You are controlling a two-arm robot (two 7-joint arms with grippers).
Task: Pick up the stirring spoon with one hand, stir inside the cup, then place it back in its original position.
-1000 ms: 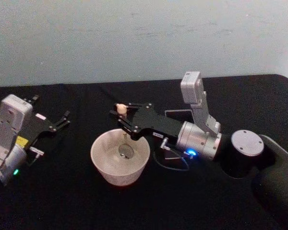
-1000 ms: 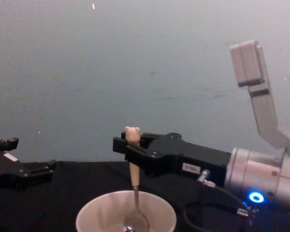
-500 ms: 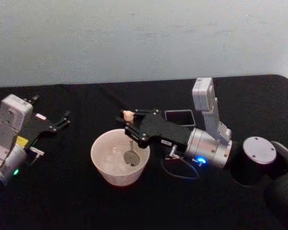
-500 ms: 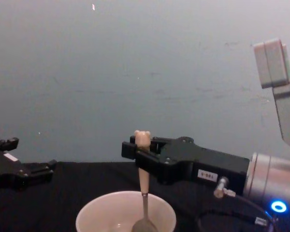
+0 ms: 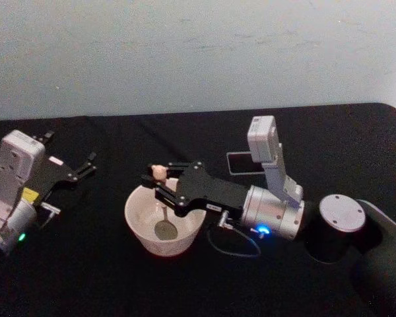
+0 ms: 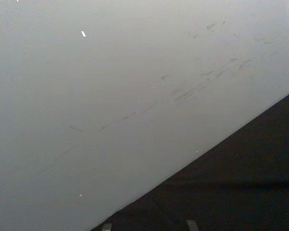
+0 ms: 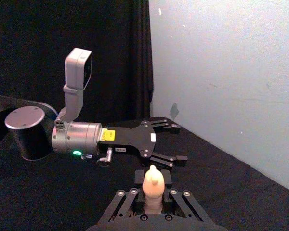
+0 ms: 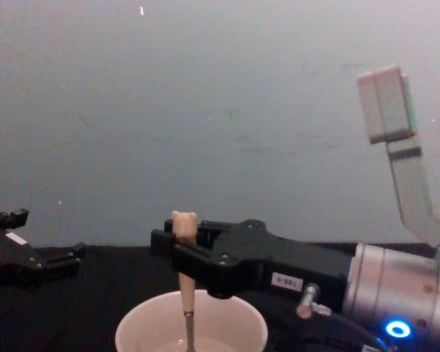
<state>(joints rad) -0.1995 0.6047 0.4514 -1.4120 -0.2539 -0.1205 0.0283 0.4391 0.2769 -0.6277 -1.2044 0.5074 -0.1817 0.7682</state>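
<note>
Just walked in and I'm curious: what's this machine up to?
The right claw is shut on the stirring spoon, holding it roughly upright with its bowl down inside the cup, apparently stirring. The dark grey holder where it belongs stands behind that arm. The left claw rests open, off to the left.

One stirring spoon (image 5: 164,228). One cup (image 5: 152,243), round, cream-white. One dark grey square holder (image 5: 238,164). Two hands: left hand (image 5: 71,148), right hand (image 5: 153,183). Two grey camera blocks (image 5: 261,137), one per wrist. Two lit indicator lights: one green light (image 5: 21,236), one blue light (image 5: 259,230). One black surface (image 5: 119,284) carrying cup and holder.
</note>
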